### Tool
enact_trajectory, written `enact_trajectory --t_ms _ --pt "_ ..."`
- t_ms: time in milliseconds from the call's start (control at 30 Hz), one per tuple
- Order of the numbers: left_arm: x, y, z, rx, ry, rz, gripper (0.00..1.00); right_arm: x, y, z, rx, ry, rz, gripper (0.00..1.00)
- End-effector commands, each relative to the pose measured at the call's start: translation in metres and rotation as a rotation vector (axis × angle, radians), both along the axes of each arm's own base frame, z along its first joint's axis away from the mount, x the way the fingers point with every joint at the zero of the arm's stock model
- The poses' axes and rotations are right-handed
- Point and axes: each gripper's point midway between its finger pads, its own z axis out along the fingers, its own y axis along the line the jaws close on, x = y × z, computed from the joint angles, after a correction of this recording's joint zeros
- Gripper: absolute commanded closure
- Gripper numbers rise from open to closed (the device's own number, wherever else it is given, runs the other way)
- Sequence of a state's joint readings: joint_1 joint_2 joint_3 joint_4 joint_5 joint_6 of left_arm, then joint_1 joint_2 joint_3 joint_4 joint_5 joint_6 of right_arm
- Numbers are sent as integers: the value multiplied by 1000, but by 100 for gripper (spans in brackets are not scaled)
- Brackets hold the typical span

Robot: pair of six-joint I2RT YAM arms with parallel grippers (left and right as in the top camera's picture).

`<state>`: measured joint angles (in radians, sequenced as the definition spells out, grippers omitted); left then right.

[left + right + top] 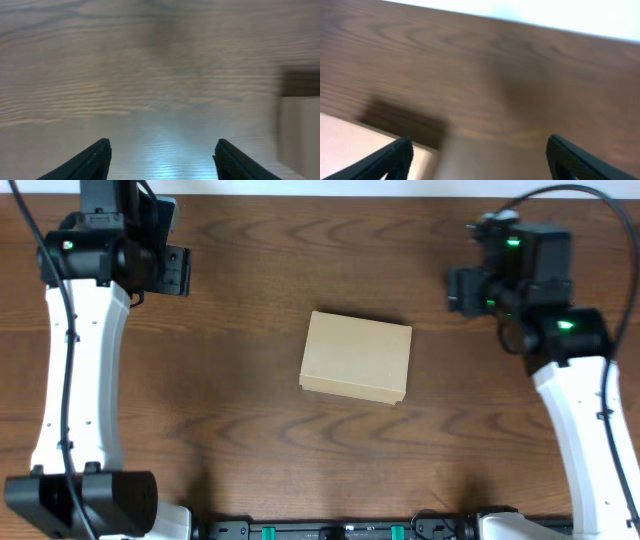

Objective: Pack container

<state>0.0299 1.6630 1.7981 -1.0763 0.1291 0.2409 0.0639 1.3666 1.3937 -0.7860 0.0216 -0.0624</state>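
Resting mid-way between both arms on dark wood-grain surface (250, 460), small rectangular tan cardboard box (356, 357): flap lid down, matte, unmarked, crisp edges. Both left tool (162, 152) and right tool (479, 152) gape empty, well apart from box, likely leaving lid free.

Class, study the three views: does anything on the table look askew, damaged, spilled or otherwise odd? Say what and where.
Only one small thing: the cardboard box, mid-table with its lid shut, sits slightly skewed to the table edges. No dents or spills show. The left pincer and right pincer are open and empty.
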Motion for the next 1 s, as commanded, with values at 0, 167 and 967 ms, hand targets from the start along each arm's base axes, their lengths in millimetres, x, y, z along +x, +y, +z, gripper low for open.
enact_trajectory --t_ms 0,167,967 --pt "-14 -22 34 -119 -87 -95 31 -17 -18 20 -12 -37 -47 19" --pt "-32 -25 24 -133 -70 -100 31 -43 -23 16 -15 -45 -79 18" --pt "-116 31 -9 21 -273 282 5 -114 -36 -78 28 -93 -200 1"
